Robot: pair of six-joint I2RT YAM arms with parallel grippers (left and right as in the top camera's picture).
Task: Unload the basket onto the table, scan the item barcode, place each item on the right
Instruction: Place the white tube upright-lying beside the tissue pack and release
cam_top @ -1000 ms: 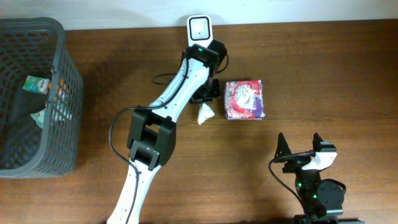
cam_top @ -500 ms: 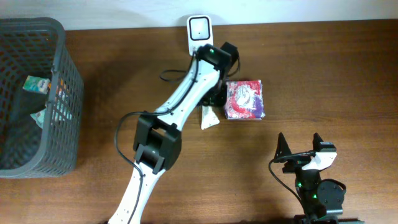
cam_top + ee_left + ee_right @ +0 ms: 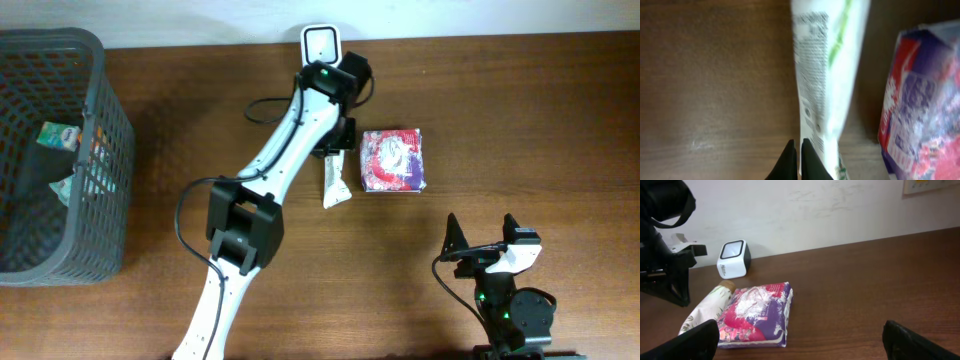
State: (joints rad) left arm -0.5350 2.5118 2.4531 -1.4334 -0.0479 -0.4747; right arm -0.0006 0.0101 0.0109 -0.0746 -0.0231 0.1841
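The item, a white packet (image 3: 334, 182) with green print and small text (image 3: 825, 75), lies stretched lengthwise on the table just left of a purple-and-red pack (image 3: 394, 160). My left gripper (image 3: 335, 148) is over the packet's far end. Its jaws (image 3: 800, 159) are shut, and the packet lies on the table below them. The white barcode scanner (image 3: 320, 42) stands behind them at the table's back edge. My right gripper (image 3: 810, 345) rests wide open near the front, holding nothing. From there I see the packet (image 3: 705, 311) beside the pack (image 3: 757, 312) and the scanner (image 3: 733, 258).
A dark grey mesh basket (image 3: 108, 150) with several packaged goods stands at the left edge. The left arm (image 3: 290, 140) and its cable cross the table diagonally from the front. A pale wall runs along the back.
The left gripper stayed shut, swung right toward the purple pack, then came back left. The packet went from bunched up to stretched out. The right arm has not moved.
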